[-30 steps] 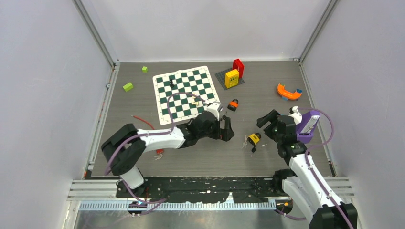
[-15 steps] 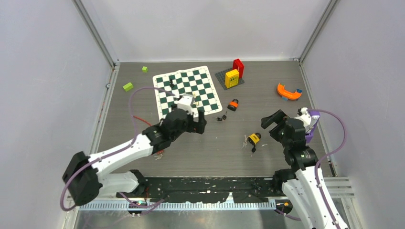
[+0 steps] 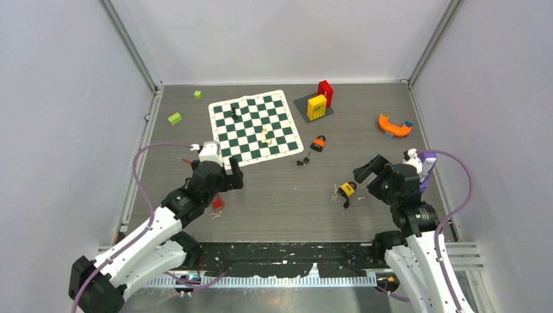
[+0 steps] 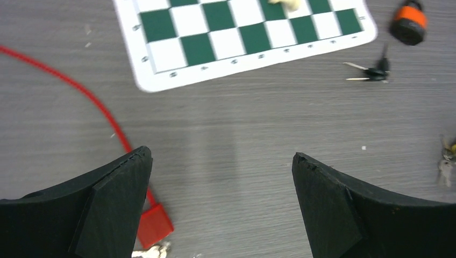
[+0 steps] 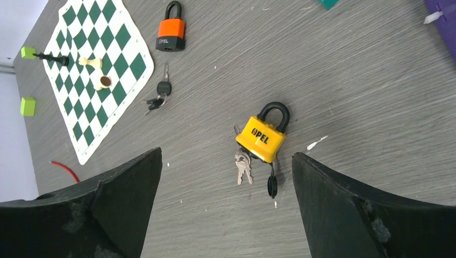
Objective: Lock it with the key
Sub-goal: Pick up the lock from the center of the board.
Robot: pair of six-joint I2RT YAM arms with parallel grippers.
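Observation:
A yellow padlock (image 5: 262, 137) with a black shackle lies on the table, silver keys (image 5: 242, 166) hanging at its base; it also shows in the top view (image 3: 347, 190). An orange padlock (image 3: 319, 143) lies near the chessboard corner, also in the right wrist view (image 5: 172, 33), with a black-headed key bunch (image 3: 302, 160) beside it, seen in both wrist views (image 5: 160, 94) (image 4: 372, 71). My right gripper (image 3: 368, 172) is open and empty, just right of the yellow padlock. My left gripper (image 3: 222, 177) is open and empty, over bare table left of the yellow and orange locks.
A green-and-white chessboard (image 3: 254, 126) with a few pieces lies at the back. A red cable lock (image 4: 102, 113) lies by my left gripper. Red and yellow blocks on a grey plate (image 3: 313, 104), an orange curved piece (image 3: 394, 125), green cubes (image 3: 174, 118) and a purple object (image 3: 425, 171) stand around.
My left arm has drawn back to the left, away from the black key bunch, which now lies on the table. My right gripper has stayed close to the yellow padlock.

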